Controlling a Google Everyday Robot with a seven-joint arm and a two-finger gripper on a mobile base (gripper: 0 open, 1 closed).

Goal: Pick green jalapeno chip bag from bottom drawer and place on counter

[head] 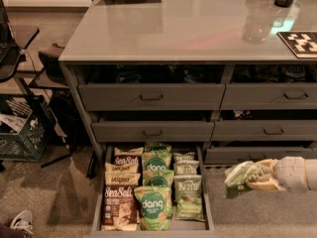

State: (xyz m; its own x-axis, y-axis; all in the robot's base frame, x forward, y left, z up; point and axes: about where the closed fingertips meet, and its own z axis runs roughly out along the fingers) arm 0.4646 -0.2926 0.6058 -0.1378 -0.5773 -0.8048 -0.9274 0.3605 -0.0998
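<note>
My gripper [253, 177] comes in from the right edge, low, just right of the open bottom drawer [208, 209]. It is shut on a pale olive-green jalapeno chip bag [240, 178], held in the air outside the drawer. More pale green bags [188, 196] lie in the drawer's right column, brighter green "dang" bags [152, 207] in the middle and brown "Sea Salt" bags [119, 205] on the left. The glossy grey counter [183, 26] spans the cabinet top, well above the gripper.
A black-and-white marker tile [299, 42] lies at the counter's right edge, dark objects stand at its far edge. Closed drawers [151, 97] fill the cabinet front. A green crate [20, 138] and chair legs stand at the left. A shoe [22, 222] shows bottom left.
</note>
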